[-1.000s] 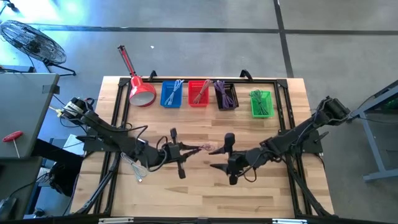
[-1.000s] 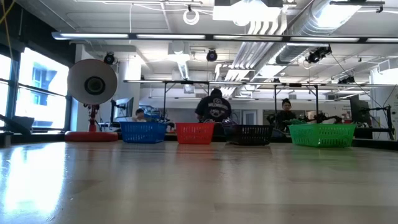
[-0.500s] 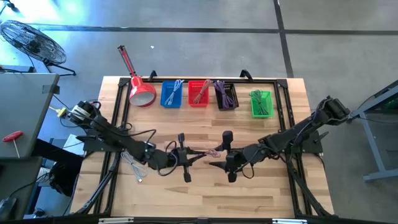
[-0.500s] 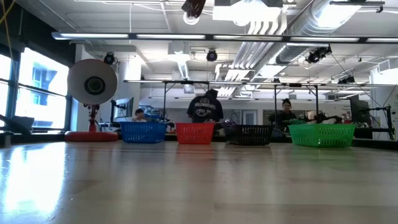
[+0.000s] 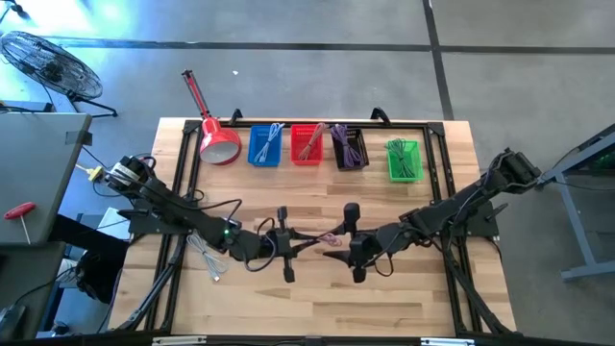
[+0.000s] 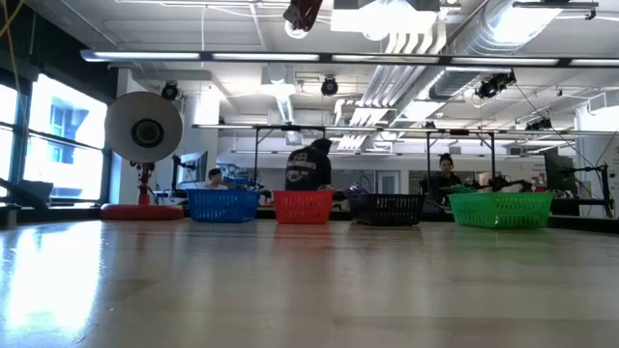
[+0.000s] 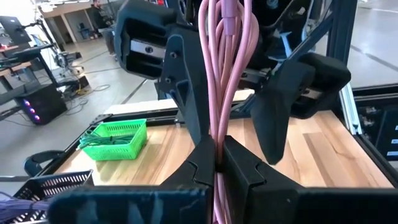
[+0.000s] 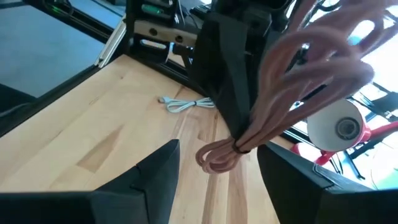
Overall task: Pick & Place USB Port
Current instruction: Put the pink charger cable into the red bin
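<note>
Pink cable [image 7: 219, 81] still pinched in left claw [image 5: 285, 240], right claw [image 5: 350, 243] still wide.

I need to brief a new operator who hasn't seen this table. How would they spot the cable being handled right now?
Look at the middle of the wooden table, where the two dark arms meet. The left gripper pinches a looped bundle of pink cable. Unlike the other cables, it hangs in the air, not in a basket or on the table.

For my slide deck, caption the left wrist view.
Left pincer shut on a coiled pink USB cable, facing the open right pincer.
</note>
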You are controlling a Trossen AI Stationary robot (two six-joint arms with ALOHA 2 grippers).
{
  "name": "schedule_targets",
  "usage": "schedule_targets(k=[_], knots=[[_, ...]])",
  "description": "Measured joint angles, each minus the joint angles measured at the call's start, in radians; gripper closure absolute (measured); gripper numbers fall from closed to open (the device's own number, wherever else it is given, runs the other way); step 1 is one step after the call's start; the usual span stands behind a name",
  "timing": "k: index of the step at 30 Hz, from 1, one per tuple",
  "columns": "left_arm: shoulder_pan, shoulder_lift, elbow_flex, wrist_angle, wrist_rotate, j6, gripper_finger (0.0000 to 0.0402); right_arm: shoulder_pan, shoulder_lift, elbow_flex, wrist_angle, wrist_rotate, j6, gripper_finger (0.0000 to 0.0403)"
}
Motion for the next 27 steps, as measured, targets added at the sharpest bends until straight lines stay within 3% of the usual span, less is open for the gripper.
schedule_targets(k=[19, 23, 27], knots=[[0.012, 0.016, 0.000, -0.021, 0.001, -0.007, 0.0398, -0.002, 0.000, 0.000, 0.093, 0.025, -0.088, 0.0201], [0.012, 0.016, 0.000, -0.022, 0.001, -0.006, 0.0398, -0.004, 0.000, 0.000, 0.093, 0.026, -0.090, 0.0243], [0.012, 0.016, 0.000, -0.029, 0.005, -0.003, 0.0398, -0.003, 0.000, 0.000, 0.093, 0.027, -0.106, 0.0327]])
